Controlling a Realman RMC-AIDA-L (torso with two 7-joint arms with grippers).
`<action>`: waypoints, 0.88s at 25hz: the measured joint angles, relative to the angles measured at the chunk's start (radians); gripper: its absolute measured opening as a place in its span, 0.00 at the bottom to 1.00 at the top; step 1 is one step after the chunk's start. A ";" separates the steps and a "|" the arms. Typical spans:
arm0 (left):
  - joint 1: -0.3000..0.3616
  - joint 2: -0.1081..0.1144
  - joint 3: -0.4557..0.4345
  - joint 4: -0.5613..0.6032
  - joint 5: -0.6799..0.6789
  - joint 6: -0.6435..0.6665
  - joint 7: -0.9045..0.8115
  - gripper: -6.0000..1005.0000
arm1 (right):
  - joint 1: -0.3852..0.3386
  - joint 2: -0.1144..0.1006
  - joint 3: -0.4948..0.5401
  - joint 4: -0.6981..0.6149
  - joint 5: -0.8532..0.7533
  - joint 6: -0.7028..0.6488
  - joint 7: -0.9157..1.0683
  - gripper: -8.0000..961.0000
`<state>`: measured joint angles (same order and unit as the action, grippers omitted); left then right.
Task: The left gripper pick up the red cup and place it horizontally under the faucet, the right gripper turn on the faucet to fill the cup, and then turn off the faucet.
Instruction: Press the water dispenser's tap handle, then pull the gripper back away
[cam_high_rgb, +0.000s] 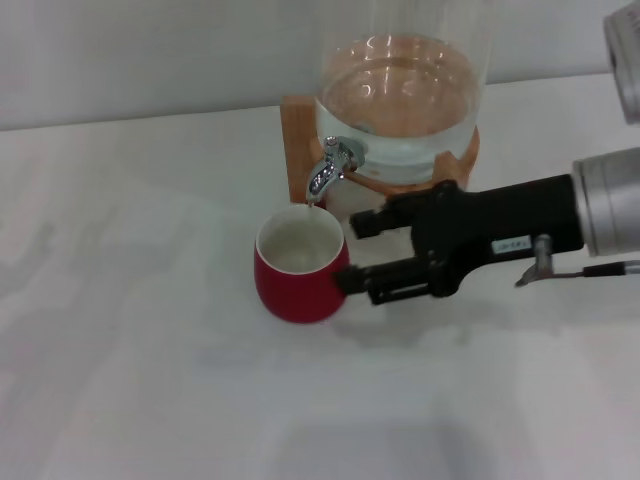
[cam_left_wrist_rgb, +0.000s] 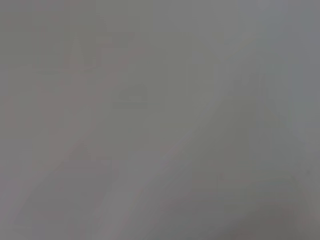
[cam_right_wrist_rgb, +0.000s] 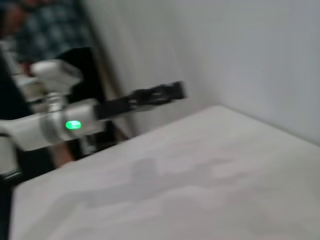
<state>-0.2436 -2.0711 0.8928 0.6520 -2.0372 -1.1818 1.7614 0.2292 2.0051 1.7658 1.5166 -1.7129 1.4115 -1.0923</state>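
Observation:
The red cup (cam_high_rgb: 296, 272) stands upright on the white table, its cream inside directly below the spout of the chrome faucet (cam_high_rgb: 330, 168). My right gripper (cam_high_rgb: 356, 252) reaches in from the right, higher than the cup's rim, and it is open. One of its fingers (cam_high_rgb: 368, 222) lies near the wooden stand, and the other ends above the cup's right side. The cup's handle is hidden. The left gripper (cam_right_wrist_rgb: 156, 95) appears only in the right wrist view, far off beyond the table's edge on a silver arm with a green light. The left wrist view shows only a blank grey surface.
A clear glass dispenser (cam_high_rgb: 400, 100) holding water sits on a wooden stand (cam_high_rgb: 298, 140) at the back of the table (cam_high_rgb: 130, 330). A pale wall rises behind it. In the right wrist view, dark equipment stands beyond the table.

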 joint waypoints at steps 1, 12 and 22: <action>-0.001 0.001 0.000 0.000 0.000 0.000 0.000 0.88 | 0.000 0.000 -0.009 0.007 0.006 0.000 -0.003 0.75; -0.015 0.005 -0.012 0.002 0.002 0.002 0.001 0.88 | 0.006 0.001 -0.157 0.015 0.056 -0.158 -0.050 0.75; -0.028 0.008 -0.025 0.003 0.003 0.002 0.005 0.88 | -0.009 0.001 -0.242 0.016 0.054 -0.355 -0.065 0.75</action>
<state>-0.2715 -2.0632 0.8680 0.6551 -2.0343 -1.1796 1.7665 0.2202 2.0063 1.5234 1.5322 -1.6593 1.0567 -1.1568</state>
